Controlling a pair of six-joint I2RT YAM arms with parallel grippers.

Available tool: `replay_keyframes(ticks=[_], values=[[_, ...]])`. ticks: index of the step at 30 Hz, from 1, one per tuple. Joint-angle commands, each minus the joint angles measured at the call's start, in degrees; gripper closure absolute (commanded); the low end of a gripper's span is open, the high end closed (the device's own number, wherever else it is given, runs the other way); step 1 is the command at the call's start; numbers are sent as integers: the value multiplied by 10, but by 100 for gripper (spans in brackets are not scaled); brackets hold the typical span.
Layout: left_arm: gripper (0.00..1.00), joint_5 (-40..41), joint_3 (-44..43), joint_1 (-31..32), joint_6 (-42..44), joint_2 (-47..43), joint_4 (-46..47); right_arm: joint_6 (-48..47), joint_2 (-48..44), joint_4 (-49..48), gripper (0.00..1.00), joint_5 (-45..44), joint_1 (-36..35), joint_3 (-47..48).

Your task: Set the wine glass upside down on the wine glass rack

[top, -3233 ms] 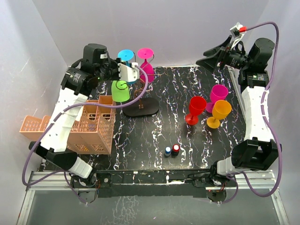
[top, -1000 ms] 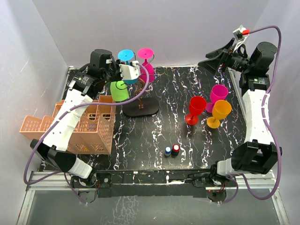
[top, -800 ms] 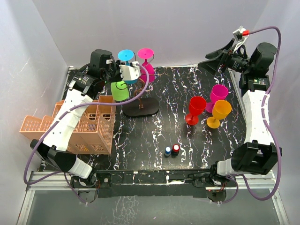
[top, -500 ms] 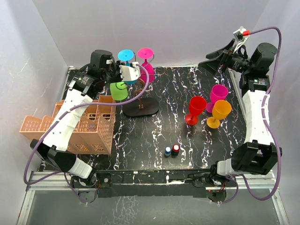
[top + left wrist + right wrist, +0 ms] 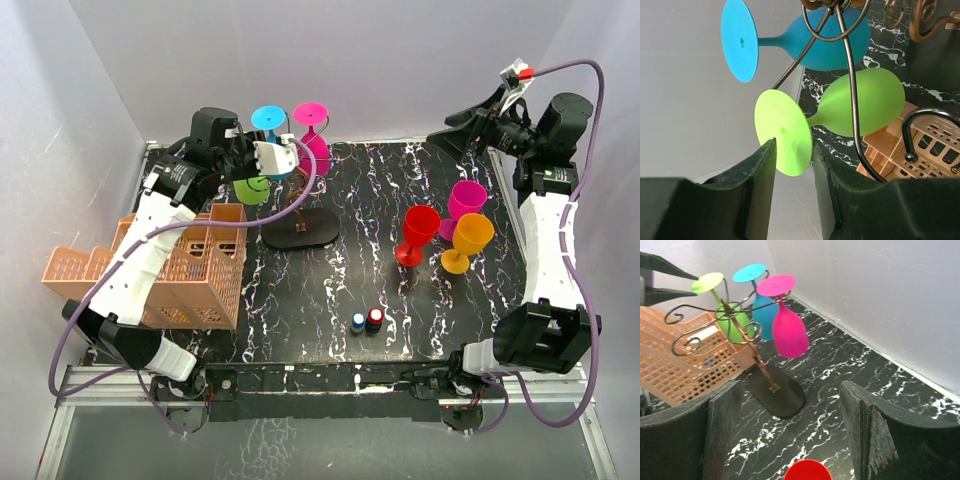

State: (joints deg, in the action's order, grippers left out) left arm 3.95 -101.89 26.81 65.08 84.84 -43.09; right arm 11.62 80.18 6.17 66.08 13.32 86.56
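The left pincer stands slightly parted, its fingertips either side of the foot of the green wine glass, which hangs bowl-down just ahead of it on the wine glass rack, while the right pincer gapes wide and empty, well away from the rack.

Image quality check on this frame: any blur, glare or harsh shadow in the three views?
Top external: even, diffuse light, soft shadows, sharp throughout. Left wrist: left fingers near-black and soft; green wine glass crisp, foot brightly lit. Right wrist: right fingers dark, slightly soft; wine glass rack sharp, no glare.
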Motion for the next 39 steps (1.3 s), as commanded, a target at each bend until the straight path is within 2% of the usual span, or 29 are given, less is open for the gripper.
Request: replay_keyframes(ticks=[1,5,9,14,23,25,27,29,34,39], values=[[65,-15,-2,1,-8,-38,-12,-102,-16,67,15,-46,7,47],[63,-16,-5,2,-5,-41,-23,-185,-17,148,12,-91,7,72],[45,-12,-16,1,0,-44,-39,-269,-19,217,9,-156,8,89],[37,-14,-42,-7,0,-47,-66,-355,-24,285,8,-222,7,92],[28,-82,-115,-43,-46,-62,-116,-516,-29,465,8,-234,-19,74],[22,-90,-125,-51,-61,-62,-115,-533,-29,492,9,-276,-51,59],[11,-81,-129,-57,-85,-62,-98,-537,-28,494,9,-349,-95,35],[5,-67,-131,-61,-105,-62,-75,-545,-22,493,12,-416,-127,9],[3,-49,-132,-67,-119,-62,-49,-537,10,491,17,-515,-174,-14],[3,-51,-121,-71,-117,-62,-49,-524,28,485,19,-512,-181,-7]])
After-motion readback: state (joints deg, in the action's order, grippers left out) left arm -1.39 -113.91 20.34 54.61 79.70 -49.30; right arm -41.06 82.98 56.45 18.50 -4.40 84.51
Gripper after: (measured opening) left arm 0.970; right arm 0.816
